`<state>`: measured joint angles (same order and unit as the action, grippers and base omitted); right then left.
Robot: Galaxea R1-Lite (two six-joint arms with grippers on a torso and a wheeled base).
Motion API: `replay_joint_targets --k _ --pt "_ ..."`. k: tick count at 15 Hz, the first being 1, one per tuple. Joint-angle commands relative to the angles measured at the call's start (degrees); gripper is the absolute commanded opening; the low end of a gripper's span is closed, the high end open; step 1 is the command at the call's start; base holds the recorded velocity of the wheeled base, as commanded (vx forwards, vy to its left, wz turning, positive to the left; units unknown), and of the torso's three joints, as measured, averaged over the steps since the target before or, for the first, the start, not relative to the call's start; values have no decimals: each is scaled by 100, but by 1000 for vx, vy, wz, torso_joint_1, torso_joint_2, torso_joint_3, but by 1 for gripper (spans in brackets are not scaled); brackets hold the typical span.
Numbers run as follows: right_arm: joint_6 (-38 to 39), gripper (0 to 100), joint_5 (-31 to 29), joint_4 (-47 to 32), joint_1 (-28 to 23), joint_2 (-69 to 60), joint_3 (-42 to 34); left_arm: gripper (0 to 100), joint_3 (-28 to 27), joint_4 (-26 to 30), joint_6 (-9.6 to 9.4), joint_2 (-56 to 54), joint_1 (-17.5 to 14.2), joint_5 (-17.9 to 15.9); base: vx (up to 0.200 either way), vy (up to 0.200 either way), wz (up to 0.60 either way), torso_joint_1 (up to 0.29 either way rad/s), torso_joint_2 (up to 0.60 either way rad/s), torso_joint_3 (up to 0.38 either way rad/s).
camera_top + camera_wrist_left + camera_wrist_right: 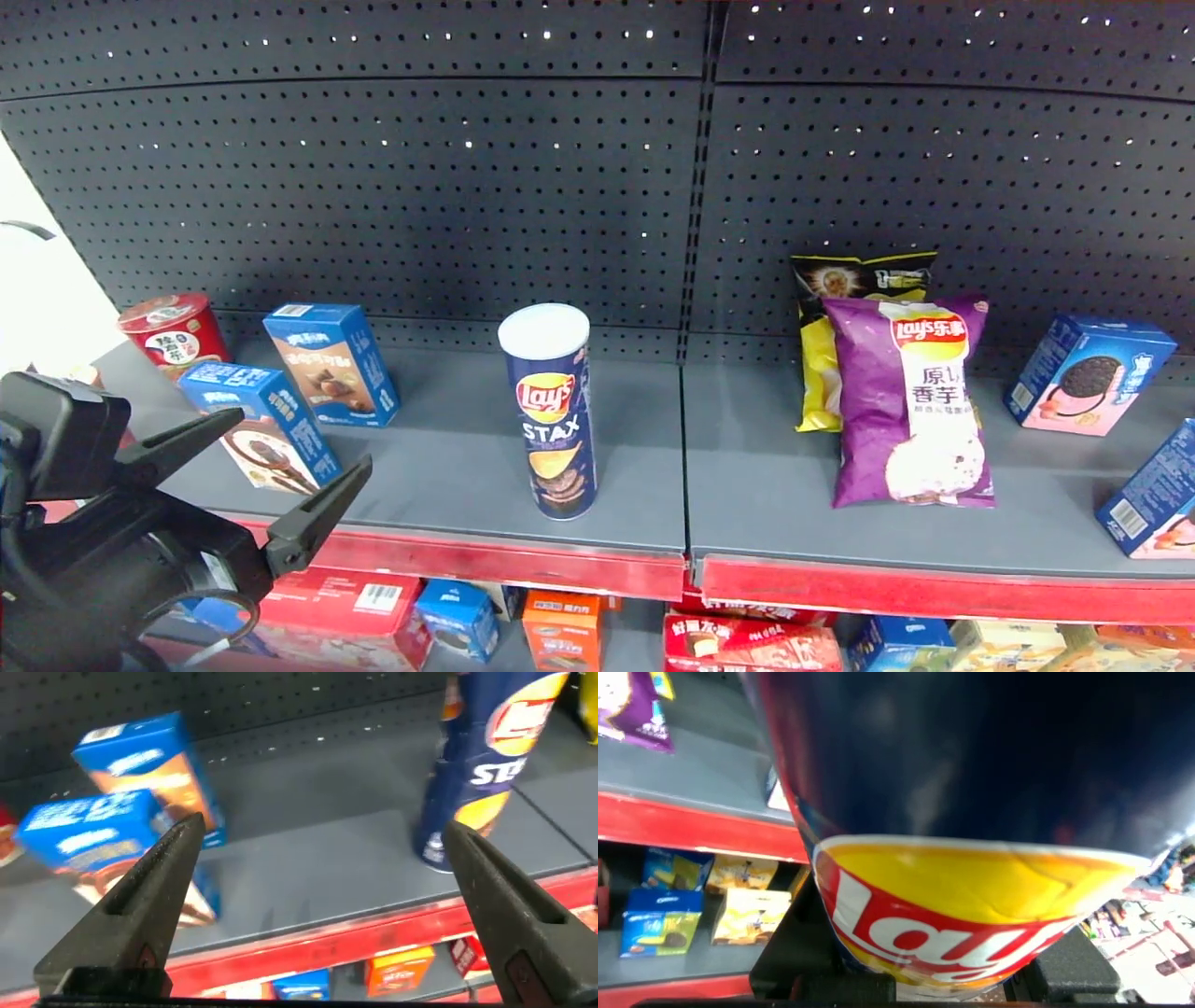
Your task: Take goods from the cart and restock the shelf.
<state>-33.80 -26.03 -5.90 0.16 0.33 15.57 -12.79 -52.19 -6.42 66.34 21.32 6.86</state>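
The left claw (301, 439) is spread wide and empty before the shelf (448, 467). An upright chip can (551, 411) stands on the shelf. The right claw (934, 985) grips a second chip can (971, 812) before the shelf.

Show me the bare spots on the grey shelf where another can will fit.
Widest bare stretch: between the upright dark blue crisp can and the purple crisp bag. Another lies between that can and the two blue cardboard boxes. The left end of the grey metal shelf is crowded: boxes plus a red tub.
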Motion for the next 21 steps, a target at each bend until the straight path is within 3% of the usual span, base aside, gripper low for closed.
replay_joint_targets --k 1,8,17,20,21 --pt "-3 0 10 1 2 2 -1 100 -4 -11 27 2 4 -27 0 200 0 2 2 2" --pt "-21 0 186 1 11 37 43 100 4 -2 10 -69 -14 -124 0 200 0 3 2 0" --pt "-21 0 309 19 19 187 113 100 13 -2 -17 -77 -5 -124 0 0 0 0 0 0" --pt "49 0 379 45 406 916 711 100 145 60 -289 -86 -5 -106 0 0 0 0 0 0" --pt "331 0 379 36 810 1417 1133 100 259 60 -412 -113 30 -124 0 0 0 0 0 0"
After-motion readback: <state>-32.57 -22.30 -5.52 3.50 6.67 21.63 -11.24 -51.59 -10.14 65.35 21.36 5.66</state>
